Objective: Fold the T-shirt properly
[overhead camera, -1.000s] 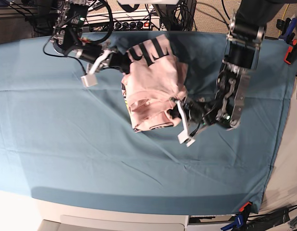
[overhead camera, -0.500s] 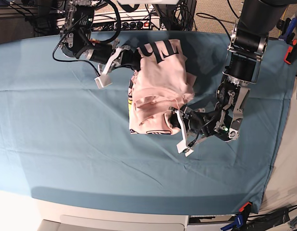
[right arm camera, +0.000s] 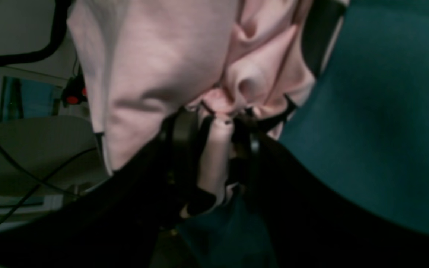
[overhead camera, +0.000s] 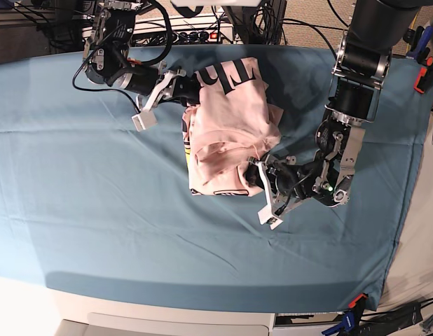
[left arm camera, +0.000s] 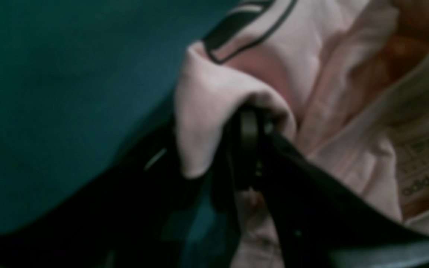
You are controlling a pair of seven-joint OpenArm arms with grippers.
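Observation:
The pale pink T-shirt [overhead camera: 227, 129] hangs bunched between my two grippers above the teal cloth, black lettering showing at its far end. My right gripper [overhead camera: 189, 87], on the base view's left, is opening on the shirt's far edge; the right wrist view shows pink folds [right arm camera: 214, 111] between its fingers. My left gripper [overhead camera: 256, 170], on the base view's right, is opening on the shirt's near right corner; the left wrist view shows a pink fold [left arm camera: 214, 111] wrapped over one finger [left arm camera: 250, 137], with the neck label [left arm camera: 423, 167] beside it.
The teal table cloth [overhead camera: 97, 210] covers the whole table. Cables and a power strip [overhead camera: 195, 31] lie behind the far edge. Clamps and tools [overhead camera: 427, 63] sit at the right edge. A clamp [overhead camera: 353, 304] holds the cloth's near right corner.
Both grippers began to open on the shirt. The bundle stayed roughly in place, and both grippers moved only slightly.

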